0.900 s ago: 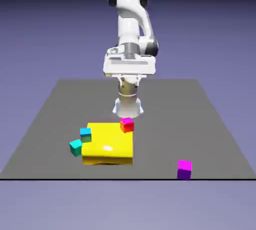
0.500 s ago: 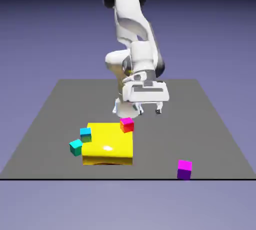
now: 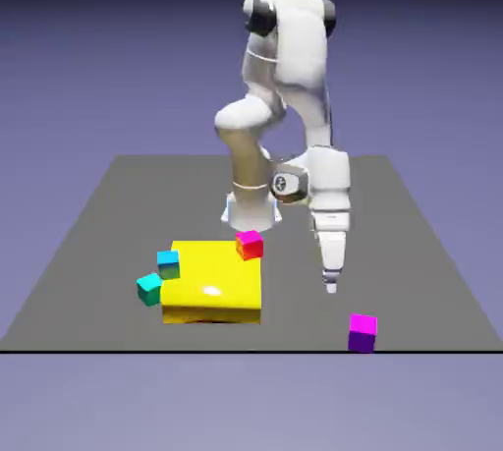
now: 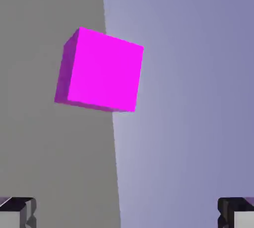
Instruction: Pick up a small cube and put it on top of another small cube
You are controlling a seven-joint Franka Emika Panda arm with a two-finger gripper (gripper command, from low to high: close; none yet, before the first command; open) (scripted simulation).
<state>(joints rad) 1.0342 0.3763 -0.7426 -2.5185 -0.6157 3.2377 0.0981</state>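
The small magenta cube (image 3: 363, 331) with purple sides sits alone near the table's front edge, at the exterior view's right. My gripper (image 3: 331, 287) hangs just above the table, a little behind and to the left of that cube, not touching it. In the hand view the magenta cube (image 4: 101, 70) fills the upper left, right at the table's edge. The two grey fingertips (image 4: 17, 212) show far apart at the bottom corners, so the gripper (image 4: 127, 214) is open with nothing between its fingers.
A large yellow slab (image 3: 213, 282) lies left of the gripper. A magenta-topped cube with red sides (image 3: 250, 244) stands at its back right corner. A teal cube sits against its left side, and a blue-topped one rests on its left edge. The table's front edge (image 3: 251, 351) runs just before the magenta cube.
The arm has swung from above the slab's back edge to the exterior view's right and come down. The hand has turned and now hangs low beside the magenta cube.
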